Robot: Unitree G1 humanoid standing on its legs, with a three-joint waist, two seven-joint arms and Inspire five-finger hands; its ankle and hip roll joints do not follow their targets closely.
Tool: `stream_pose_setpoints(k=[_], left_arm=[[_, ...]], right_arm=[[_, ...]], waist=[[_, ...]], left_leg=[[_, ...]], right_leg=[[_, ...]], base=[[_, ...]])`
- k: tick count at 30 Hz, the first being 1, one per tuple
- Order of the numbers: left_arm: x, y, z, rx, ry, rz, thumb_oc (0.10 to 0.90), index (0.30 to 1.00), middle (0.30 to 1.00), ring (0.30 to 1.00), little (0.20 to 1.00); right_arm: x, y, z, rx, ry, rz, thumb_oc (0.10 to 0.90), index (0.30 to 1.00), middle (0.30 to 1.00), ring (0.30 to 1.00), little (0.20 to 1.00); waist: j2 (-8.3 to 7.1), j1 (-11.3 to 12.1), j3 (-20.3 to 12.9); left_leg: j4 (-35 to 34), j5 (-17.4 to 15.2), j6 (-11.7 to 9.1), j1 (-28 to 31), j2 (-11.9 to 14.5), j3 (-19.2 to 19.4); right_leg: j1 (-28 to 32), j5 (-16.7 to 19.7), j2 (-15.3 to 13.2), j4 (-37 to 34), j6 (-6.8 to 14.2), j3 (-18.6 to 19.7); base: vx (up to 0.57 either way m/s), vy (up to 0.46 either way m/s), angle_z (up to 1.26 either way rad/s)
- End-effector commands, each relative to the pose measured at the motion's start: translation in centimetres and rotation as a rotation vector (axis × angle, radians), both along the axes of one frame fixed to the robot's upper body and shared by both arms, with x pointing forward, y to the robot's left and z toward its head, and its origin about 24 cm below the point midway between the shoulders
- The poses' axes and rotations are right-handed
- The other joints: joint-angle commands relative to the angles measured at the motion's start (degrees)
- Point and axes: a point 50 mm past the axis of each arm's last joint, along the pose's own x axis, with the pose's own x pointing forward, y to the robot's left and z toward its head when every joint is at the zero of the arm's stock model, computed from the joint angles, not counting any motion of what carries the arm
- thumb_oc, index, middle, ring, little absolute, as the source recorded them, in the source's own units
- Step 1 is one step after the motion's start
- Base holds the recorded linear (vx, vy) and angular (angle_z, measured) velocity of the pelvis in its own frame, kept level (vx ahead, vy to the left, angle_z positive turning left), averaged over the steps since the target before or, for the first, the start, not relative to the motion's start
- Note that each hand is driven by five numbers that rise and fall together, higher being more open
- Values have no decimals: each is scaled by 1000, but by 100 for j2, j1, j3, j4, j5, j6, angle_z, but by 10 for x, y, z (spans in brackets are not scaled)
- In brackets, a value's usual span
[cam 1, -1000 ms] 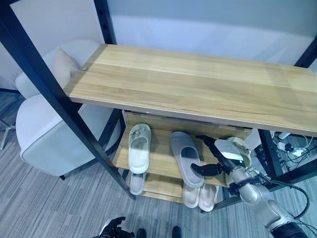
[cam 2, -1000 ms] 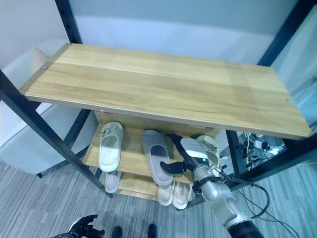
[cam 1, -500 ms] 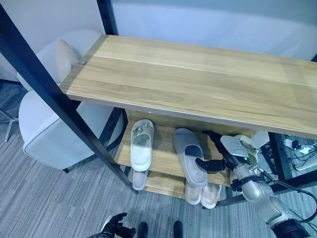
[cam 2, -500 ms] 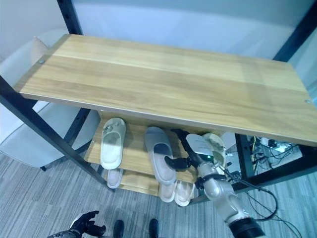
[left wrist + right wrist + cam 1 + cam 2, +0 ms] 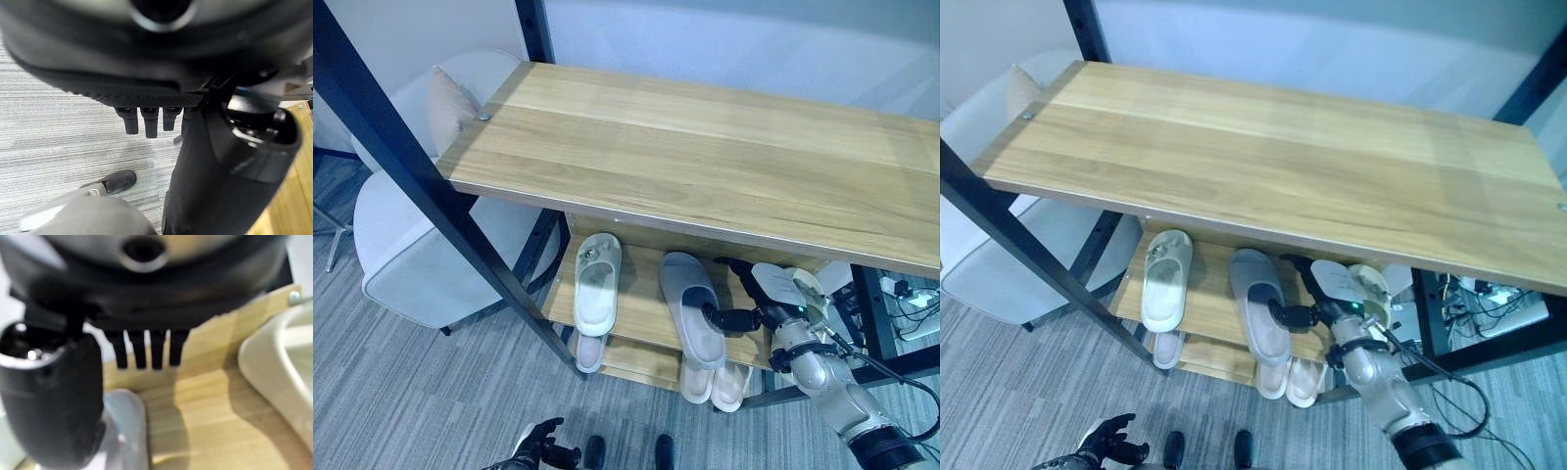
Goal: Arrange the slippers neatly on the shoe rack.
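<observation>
The left robot hand (image 5: 540,450) hangs low over the grey carpet (image 5: 401,392), near the bottom edge of the eye views; its fingers (image 5: 146,121) point down, loosely spread and holding nothing.

Beyond it stands the shoe rack (image 5: 705,157), with black posts and wooden shelves. On the bottom shelf (image 5: 626,360), a pale slipper (image 5: 586,351) pokes out at the left and a beige pair (image 5: 713,382) lies side by side at the right.

On the middle shelf (image 5: 641,304), a cream slipper (image 5: 597,294) lies at the left, toe toward the back. Near the middle lies a grey slipper (image 5: 692,308), its heel hanging over the front edge. The right robot hand (image 5: 766,299) reaches in beside it, fingers (image 5: 146,348) straight and spread over the bare wood, while its thumb (image 5: 726,318) reaches over the grey slipper's right side. Just right of the hand, another cream slipper (image 5: 1374,291) rests at the shelf's right end, partly hidden by the hand.

The wide top shelf (image 5: 1273,157) covers the back of the lower shelves. Left of the rack sits a white armchair (image 5: 411,245) with a cushion (image 5: 445,103).
</observation>
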Motion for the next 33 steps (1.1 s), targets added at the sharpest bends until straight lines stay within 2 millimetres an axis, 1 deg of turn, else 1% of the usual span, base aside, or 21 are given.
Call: stream_pose_setpoints(k=[1,7,9,14,15,16,20,21,23,24,25,26,27,28,29,30,31,32,33], left_arm=[[-29,-4,-11,24,141,-51,800,900,900,900,900],[-32,-5,-12,23,149,-50,800,900,900,900,900],[-37,-4,-13,24,166,-38,800,900,900,900,900],[-42,-2,-13,31,178,-27,800,900,900,900,900],[-44,0,-13,34,184,-14,800,900,900,900,900],[-44,0,-13,35,184,-14,800,900,900,900,900],[-44,5,-13,41,179,33,800,900,900,900,900],[-43,9,-12,45,166,69,800,900,900,900,900],[-41,11,-11,46,149,100,800,900,900,900,900],[-41,11,-11,46,150,100,800,900,900,900,900],[-39,13,-9,45,130,122,800,900,900,900,900],[-39,13,-10,45,131,122,800,900,900,900,900],[-27,17,-5,44,61,147,800,900,900,900,900],[-27,17,-5,45,61,147,800,900,900,900,900],[-22,19,-3,44,30,162,800,900,900,900,900],[-13,23,2,45,-18,190,800,900,900,900,900],[-13,23,2,45,-18,190,800,900,900,900,900],[-6,27,5,49,-51,213,800,900,900,900,900],[-1,32,8,49,-85,260,800,900,900,900,900]], right_arm=[[24,8,62,105,-294,28,400,300,300,300,300],[18,8,57,177,-285,20,400,300,300,300,300],[10,8,56,230,-294,14,400,300,300,300,300],[1,9,56,292,-308,13,400,300,300,300,300],[-4,11,57,350,-316,22,400,300,300,300,300],[-4,11,57,351,-316,22,400,300,300,300,300],[-14,18,56,476,-317,46,400,300,300,300,300],[-21,23,57,537,-314,72,400,300,300,300,300],[-28,27,59,581,-313,104,400,300,300,300,300],[-29,27,59,582,-312,104,400,300,300,300,300],[-37,29,61,593,-320,131,400,300,300,300,300],[-37,29,61,593,-319,130,400,300,300,300,300],[-48,33,62,643,-309,166,400,300,300,300,300],[-48,33,63,643,-309,166,400,300,300,300,300],[-50,36,63,679,-302,187,400,300,300,300,300],[-51,42,62,735,-286,217,400,300,300,300,300],[-51,42,62,736,-286,217,400,300,300,300,300],[-50,46,62,770,-277,237,400,300,300,300,300],[-50,52,61,812,-249,270,400,300,300,300,300]], waist=[[-232,375,-144],[-246,357,-169],[-241,317,-194],[-238,280,-236],[-231,252,-248],[-232,255,-249],[-218,198,-280],[-198,143,-296],[-179,84,-307],[-180,88,-308],[-156,21,-317],[-156,29,-317],[-128,-58,-246],[-129,-55,-247],[-118,-94,-180],[-96,-145,-6],[-97,-140,-10],[-87,-146,91],[-92,-117,172]], left_leg=[[15,-410,66,93,-257,-162],[15,-434,74,141,-269,-155],[15,-454,82,194,-270,-133],[15,-472,93,244,-275,-93],[15,-482,99,267,-279,-74],[15,-482,99,268,-279,-72],[15,-502,116,300,-292,3],[15,-518,129,332,-307,47],[15,-544,147,364,-325,97],[15,-546,147,369,-325,101],[15,-570,172,420,-338,154],[15,-573,173,428,-338,160],[268,-684,253,423,-391,273],[274,-689,253,419,-390,275],[468,-757,289,339,-412,347],[721,-814,338,216,-399,504],[727,-817,338,208,-399,509],[788,-816,344,176,-366,609],[809,-786,313,168,-299,769]], right_leg=[[324,-497,-154,71,470,-167],[364,-500,-163,71,475,-168],[394,-496,-175,71,481,-161],[427,-486,-182,71,489,-131],[435,-474,-187,71,498,-114],[436,-474,-188,71,499,-112],[448,-449,-212,71,517,-53],[452,-436,-228,71,531,-14],[469,-425,-243,71,551,43],[472,-425,-243,71,552,47],[493,-414,-264,71,570,99],[499,-414,-264,71,571,104],[500,-419,-341,217,583,228],[498,-420,-341,220,583,230],[371,-460,-369,441,596,276],[63,-506,-372,950,622,334],[53,-509,-371,958,622,339],[-105,-520,-346,1190,653,306],[-255,-545,-291,1440,702,47]], base=[[0,0,0],[0,6,2],[0,0,0],[-3,8,0],[-11,31,-3],[-11,36,-3],[-12,42,-7],[-17,71,-15],[-10,63,-15],[11,69,-13],[12,45,-12],[-29,122,-29],[-42,79,-28],[-89,106,-28],[-158,62,-30],[-158,62,-31],[-178,45,-48],[-148,10,-56],[-147,10,-70]])
